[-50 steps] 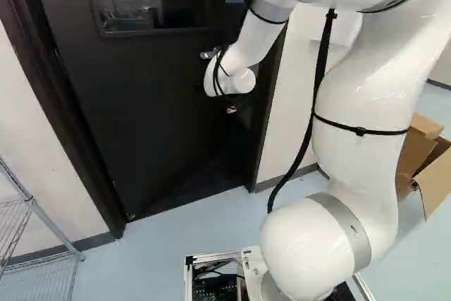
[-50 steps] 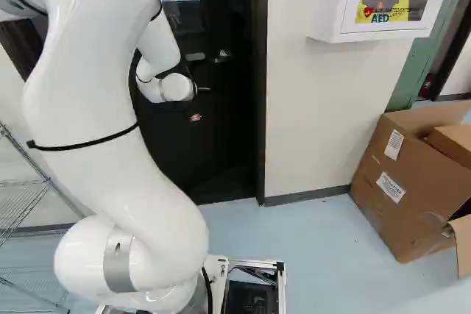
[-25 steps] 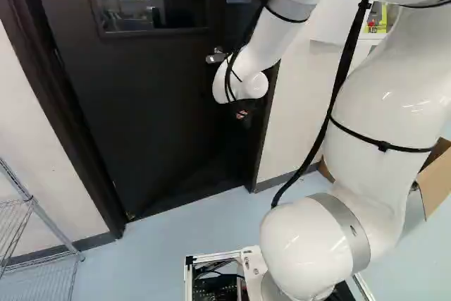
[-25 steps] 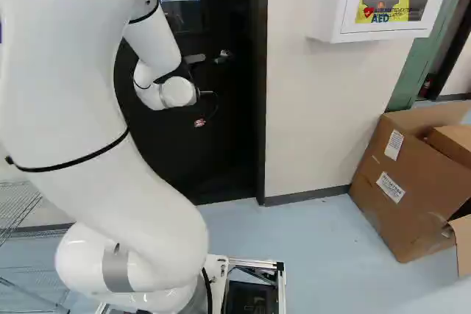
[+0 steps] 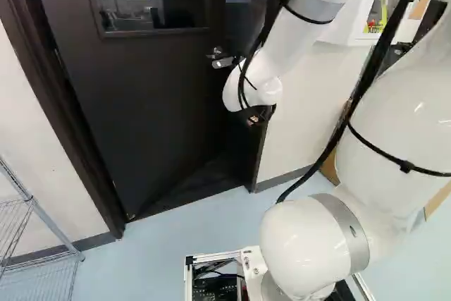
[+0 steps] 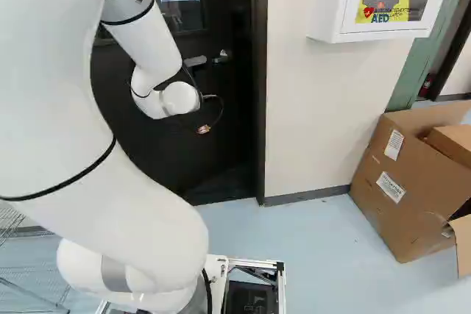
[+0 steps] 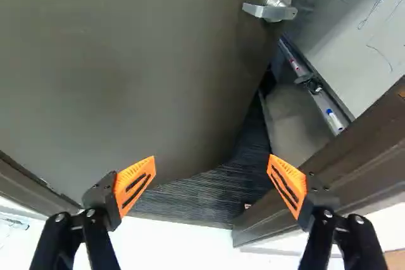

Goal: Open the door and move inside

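Ahead of the tool (image 7: 212, 165): the door (image 7: 126, 61), ajar, its free edge swung inward; you have one arm to work with.
Tool: its two fingers stand wide apart, with nothing gripped between them.
Lever handle (image 7: 269, 11): beyond the fingertips, roughly in line with the frame-side one; its long axis runs nearly parallel to the line from fingertip to fingertip. In the left base view it sits above the wrist (image 5: 252, 89) and to its left.
Gap: it opens between the door's free edge and the door frame (image 7: 354, 150), with dark ridged flooring (image 7: 202, 197) showing through ahead of the fingers.
Door frame: close on one side of the tool; the door panel spreads away on the other, towards its hinges.
Your next move: it looks past the unlatching step, so you probably want to push the panel inward near its free edge rather than go back for the lever, then bring the base through.
Your risk: drift frame-side and that finger could catch the frame; ease off and the door may swing back.
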